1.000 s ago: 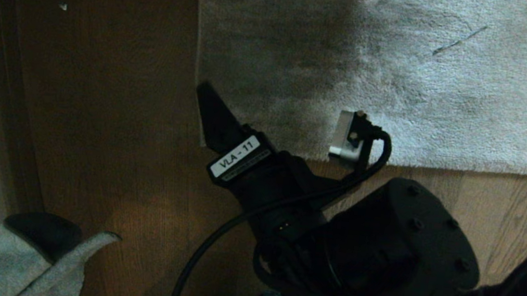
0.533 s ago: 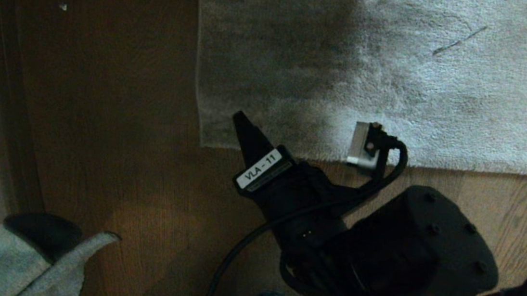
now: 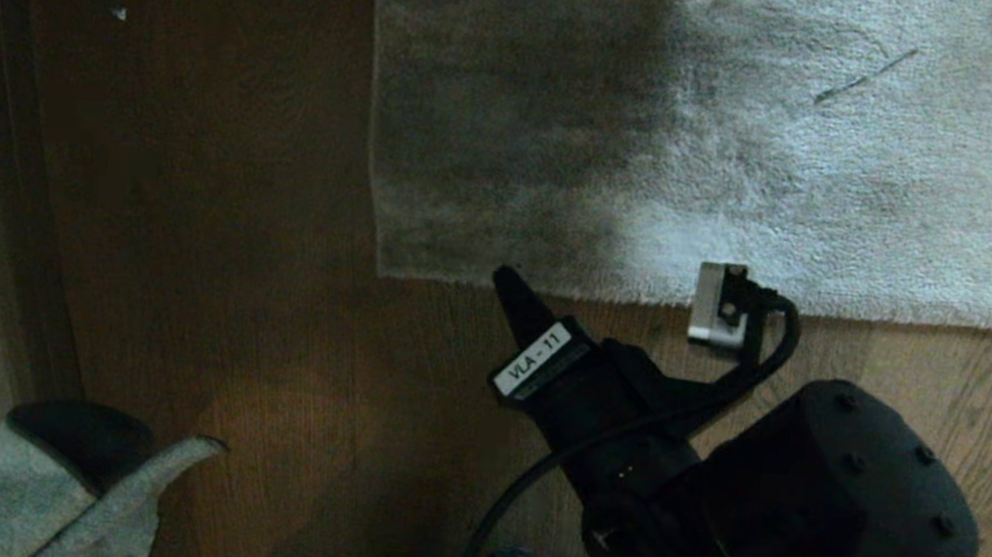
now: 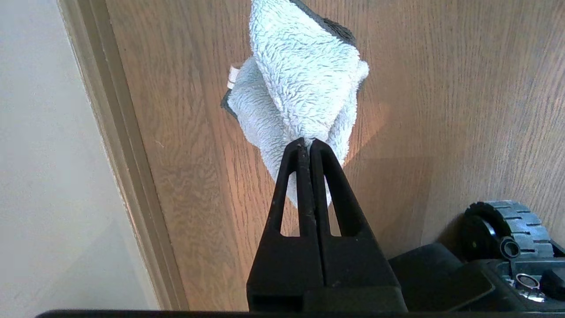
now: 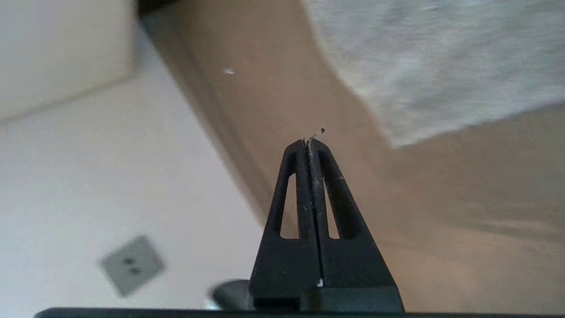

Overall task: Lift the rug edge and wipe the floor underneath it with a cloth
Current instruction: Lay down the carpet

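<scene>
The right end effector [image 3: 509, 282] is over the brown wood floor [image 3: 213, 288], with its tip just beside the rug edge [image 3: 478, 279]. Its two fingers are pressed tight together, and they hold nothing. In the right wrist view the tips [image 5: 310, 142] point at bare floor [image 5: 273, 110], and the corner of the rug [image 5: 397, 137] lies a little off to one side. The rug edge lies flat on the floor. The big grey rug [image 3: 746, 139] fills the far part of the head view, and half of it is in dark shadow.

The left end effector [image 4: 307, 142] is closed on the cloth [image 4: 300, 88]. The soft, pale cloth hangs bunched up from the tips, over the floor [image 4: 176, 154] and close to the wall trim [image 4: 119, 154]. In the head view the cloth [image 3: 66, 492] shows low on the robot's left, well apart from the rug. A black wheel [image 4: 503, 225] of the robot's base sits near it.
</scene>
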### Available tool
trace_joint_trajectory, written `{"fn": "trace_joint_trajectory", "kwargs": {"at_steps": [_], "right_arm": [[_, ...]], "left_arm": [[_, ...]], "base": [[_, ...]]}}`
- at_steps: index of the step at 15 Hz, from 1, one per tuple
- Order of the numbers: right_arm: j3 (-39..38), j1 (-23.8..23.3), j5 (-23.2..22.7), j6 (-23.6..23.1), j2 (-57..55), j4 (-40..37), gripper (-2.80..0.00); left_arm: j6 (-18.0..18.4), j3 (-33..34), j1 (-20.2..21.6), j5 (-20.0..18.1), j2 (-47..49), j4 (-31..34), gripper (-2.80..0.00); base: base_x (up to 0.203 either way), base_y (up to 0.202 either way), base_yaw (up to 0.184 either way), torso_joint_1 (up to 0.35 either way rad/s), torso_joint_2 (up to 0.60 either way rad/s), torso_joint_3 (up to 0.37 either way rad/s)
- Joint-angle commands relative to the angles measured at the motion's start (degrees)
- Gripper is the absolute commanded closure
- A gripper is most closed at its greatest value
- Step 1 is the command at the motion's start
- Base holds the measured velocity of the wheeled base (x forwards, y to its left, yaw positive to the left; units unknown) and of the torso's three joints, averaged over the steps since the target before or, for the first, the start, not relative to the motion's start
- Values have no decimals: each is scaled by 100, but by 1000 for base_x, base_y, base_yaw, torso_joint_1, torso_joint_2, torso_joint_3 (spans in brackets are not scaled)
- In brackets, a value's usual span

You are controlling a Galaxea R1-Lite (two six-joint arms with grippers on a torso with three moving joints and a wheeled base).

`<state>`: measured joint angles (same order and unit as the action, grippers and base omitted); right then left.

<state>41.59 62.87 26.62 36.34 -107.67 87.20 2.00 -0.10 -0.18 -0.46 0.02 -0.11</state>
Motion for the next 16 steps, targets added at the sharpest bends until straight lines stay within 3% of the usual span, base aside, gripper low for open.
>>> {"fn": "trace_joint_trajectory", "kwargs": {"at_steps": [1, 7, 10, 16], "right_arm": [[-347, -145, 18, 6, 230, 271, 0], [-750, -1076, 106, -82, 322, 271, 0], [-1096, -1239, 124, -128, 92, 271, 0], [-1038, -1615, 222, -150, -243, 273, 0]], "left_arm": [[2, 1, 1, 2, -2, -7, 0], [2, 1, 1, 2, -2, 2, 0], [2, 1, 1, 2, -2, -6, 0], [2, 1, 1, 2, -2, 2, 0]], "base": [[0, 0, 0, 0, 0, 0], [0, 0, 0, 0, 0, 0], [0, 0, 0, 0, 0, 0], [0, 0, 0, 0, 0, 0]]}}
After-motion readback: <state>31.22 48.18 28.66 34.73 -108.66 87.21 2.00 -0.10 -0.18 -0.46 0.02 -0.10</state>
